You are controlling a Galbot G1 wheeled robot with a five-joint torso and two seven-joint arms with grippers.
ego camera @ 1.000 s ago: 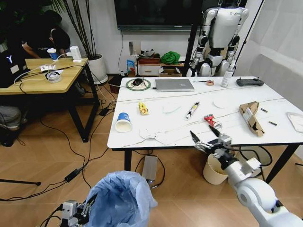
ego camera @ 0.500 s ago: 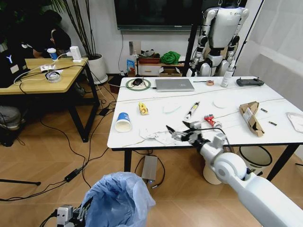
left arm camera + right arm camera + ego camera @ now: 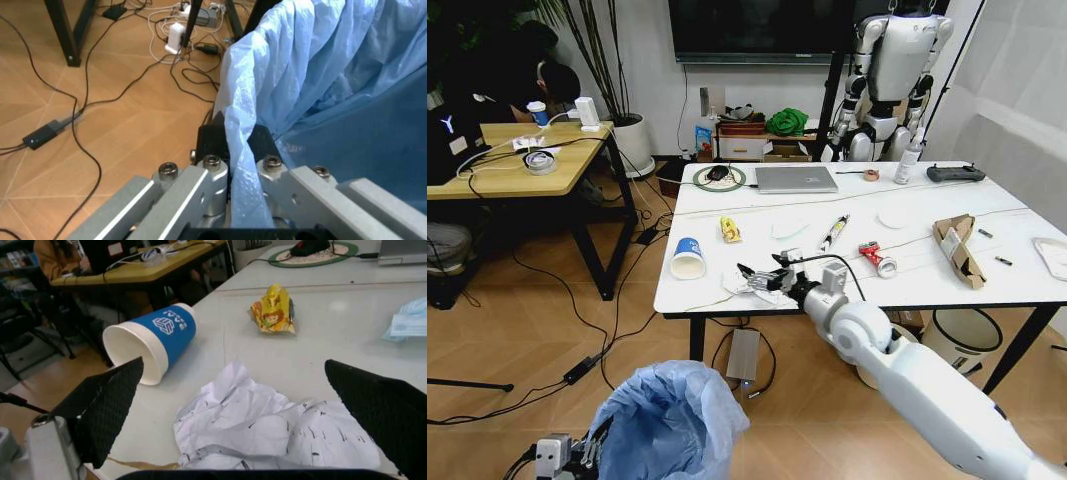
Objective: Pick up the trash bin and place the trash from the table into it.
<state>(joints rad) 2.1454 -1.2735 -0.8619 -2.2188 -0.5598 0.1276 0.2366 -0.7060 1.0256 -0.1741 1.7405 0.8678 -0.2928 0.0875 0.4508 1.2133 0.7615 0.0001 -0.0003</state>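
Note:
The trash bin (image 3: pixel 672 425), lined with a light-blue bag (image 3: pixel 320 75), hangs low in front of the table (image 3: pixel 927 285). My left gripper (image 3: pixel 577 455) (image 3: pixel 231 137) is shut on the bag's rim. My right gripper (image 3: pixel 757 278) (image 3: pixel 243 415) is open just above the crumpled white tissues (image 3: pixel 762 290) (image 3: pixel 260 425) at the table's front edge, one finger on each side of them. A blue-white paper cup (image 3: pixel 688 258) (image 3: pixel 153 342) lies on its side beside them. A yellow wrapper (image 3: pixel 729 230) (image 3: pixel 273 310), a crushed red can (image 3: pixel 875 256), a white lid (image 3: pixel 892 218) and torn cardboard (image 3: pixel 957 245) lie farther along.
A grey laptop (image 3: pixel 795 179) and a black controller (image 3: pixel 954 173) sit at the table's far side. A cream bin stands under the table's right end. A wooden desk (image 3: pixel 517 155) is at the left, with cables (image 3: pixel 577 370) on the floor.
My right arm has swept left along the table's front edge, from near the red can to the tissues, gripper still open. The bin and left gripper shifted slightly left in view.

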